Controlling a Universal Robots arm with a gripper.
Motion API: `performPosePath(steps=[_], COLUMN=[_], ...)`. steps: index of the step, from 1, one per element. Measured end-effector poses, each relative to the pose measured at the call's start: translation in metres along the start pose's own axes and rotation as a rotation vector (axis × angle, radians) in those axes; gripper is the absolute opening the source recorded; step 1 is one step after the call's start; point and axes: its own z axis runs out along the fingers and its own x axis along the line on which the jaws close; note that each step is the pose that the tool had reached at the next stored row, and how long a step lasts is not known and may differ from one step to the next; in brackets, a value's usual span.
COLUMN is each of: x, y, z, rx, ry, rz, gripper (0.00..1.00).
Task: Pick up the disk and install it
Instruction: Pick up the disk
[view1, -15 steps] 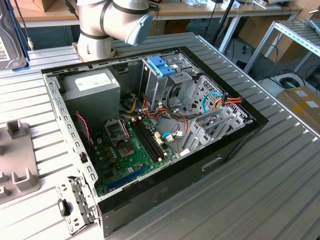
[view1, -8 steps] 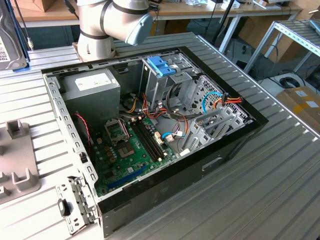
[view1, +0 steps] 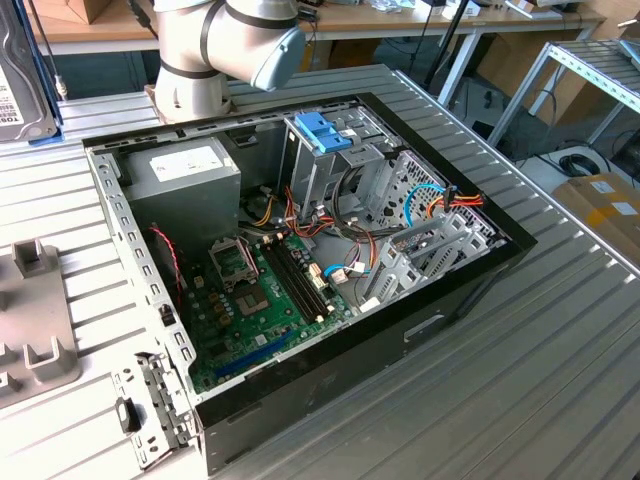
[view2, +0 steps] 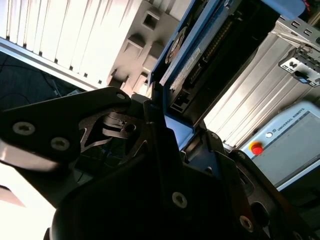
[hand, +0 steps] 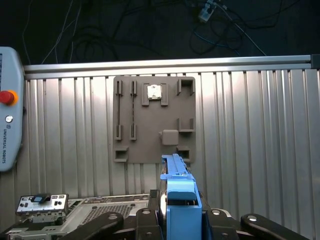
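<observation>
The disk (hand: 180, 200) stands on edge, its light-blue frame showing, gripped between the dark fingers (hand: 216, 220) of the gripper (hand: 181, 222) — jaws closed against its two flat sides. In the exterior view the disk (view1: 18, 80) sits at ten o'clock from the open computer case (view1: 300, 270) — clear of the grey holder plate (hand: 152, 120) on the ribbed table (hand: 250, 140).

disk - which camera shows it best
Second wrist view: the disk shows its connector end and blue frame, clamped in the gripper. The first wrist view gives it edge-on; the exterior view crops it.
</observation>
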Motion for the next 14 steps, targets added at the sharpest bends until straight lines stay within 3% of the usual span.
performPosePath(steps=[14], x=[0.0017], y=[-0.0019], z=[0.0014], rx=[0.0000], ry=[0.0003], rz=[0.000], gripper=[0.37])
